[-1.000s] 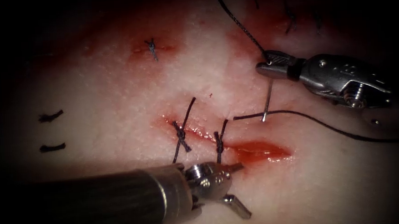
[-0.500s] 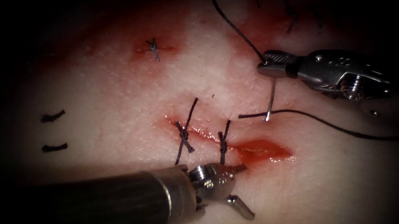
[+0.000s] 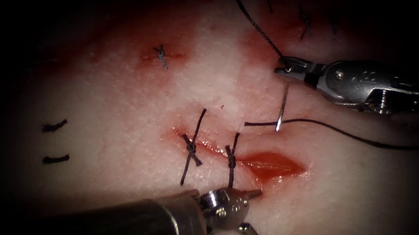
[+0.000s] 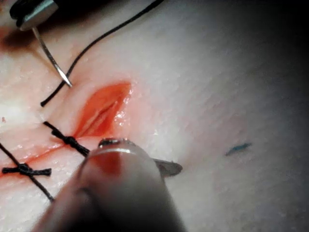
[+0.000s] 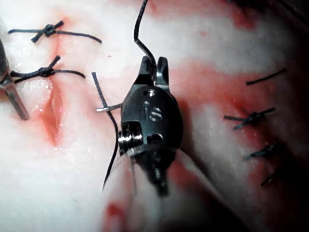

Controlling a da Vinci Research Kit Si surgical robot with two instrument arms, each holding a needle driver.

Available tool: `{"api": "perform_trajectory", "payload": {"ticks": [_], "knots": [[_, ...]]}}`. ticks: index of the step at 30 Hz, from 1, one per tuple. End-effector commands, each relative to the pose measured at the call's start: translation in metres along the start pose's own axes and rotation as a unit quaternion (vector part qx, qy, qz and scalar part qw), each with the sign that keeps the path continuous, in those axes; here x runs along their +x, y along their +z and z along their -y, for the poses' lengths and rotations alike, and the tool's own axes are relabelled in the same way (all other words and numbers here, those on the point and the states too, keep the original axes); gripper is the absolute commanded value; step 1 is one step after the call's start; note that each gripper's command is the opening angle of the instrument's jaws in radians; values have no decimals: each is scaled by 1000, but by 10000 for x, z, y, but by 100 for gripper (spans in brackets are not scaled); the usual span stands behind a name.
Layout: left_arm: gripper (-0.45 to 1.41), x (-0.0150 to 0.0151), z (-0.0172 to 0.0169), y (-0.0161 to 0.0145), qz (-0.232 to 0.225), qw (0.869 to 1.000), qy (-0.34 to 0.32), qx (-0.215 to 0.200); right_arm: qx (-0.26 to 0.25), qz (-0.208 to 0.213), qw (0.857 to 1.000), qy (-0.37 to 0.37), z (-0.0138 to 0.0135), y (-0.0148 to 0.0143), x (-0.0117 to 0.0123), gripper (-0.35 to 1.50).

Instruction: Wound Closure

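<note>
The cut (image 3: 269, 164) gapes at its right end, with red fluid in it; two knotted stitches (image 3: 190, 149) (image 3: 230, 154) close its left part. My right tool (image 3: 288, 68) is shut on the curved needle (image 3: 282, 104) near its thread end, up and to the right of the cut. The needle hangs down, its tip close over the tissue by a loose thread end (image 3: 257, 124), not in the tissue. Thread (image 3: 257, 29) runs up from those jaws. My left tool (image 3: 252, 214) sits open just below the cut, holding nothing. The needle (image 4: 50, 58) points beside the gaping cut (image 4: 104, 108). The right tool (image 5: 155, 65) grips the needle (image 5: 108, 108).
A dark thread (image 3: 354, 136) lies across the tissue from the needle tip towards the right. Older stitches sit at the upper middle (image 3: 160, 53), upper right (image 3: 305, 21) and far left (image 3: 53, 124). The left tool's shaft (image 3: 105, 228) crosses the lower left.
My left tool has slid down and back from the cut. The right tool has shifted slightly right and rolled, the needle still in it, tip near the same spot.
</note>
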State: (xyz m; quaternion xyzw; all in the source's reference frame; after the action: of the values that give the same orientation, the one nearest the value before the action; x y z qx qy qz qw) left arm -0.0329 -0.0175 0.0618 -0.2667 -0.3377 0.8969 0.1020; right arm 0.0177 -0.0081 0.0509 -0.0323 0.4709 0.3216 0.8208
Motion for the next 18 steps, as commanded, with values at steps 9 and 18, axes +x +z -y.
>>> {"api": "perform_trajectory", "payload": {"ticks": [9,18], "knots": [[89,-10,21,9,-1,1000,-7,17,104,40,988,110,15,19,-23,-35],[89,-17,27,12,0,1000,-9,17,110,89,974,176,15,28,-37,-35]]}}
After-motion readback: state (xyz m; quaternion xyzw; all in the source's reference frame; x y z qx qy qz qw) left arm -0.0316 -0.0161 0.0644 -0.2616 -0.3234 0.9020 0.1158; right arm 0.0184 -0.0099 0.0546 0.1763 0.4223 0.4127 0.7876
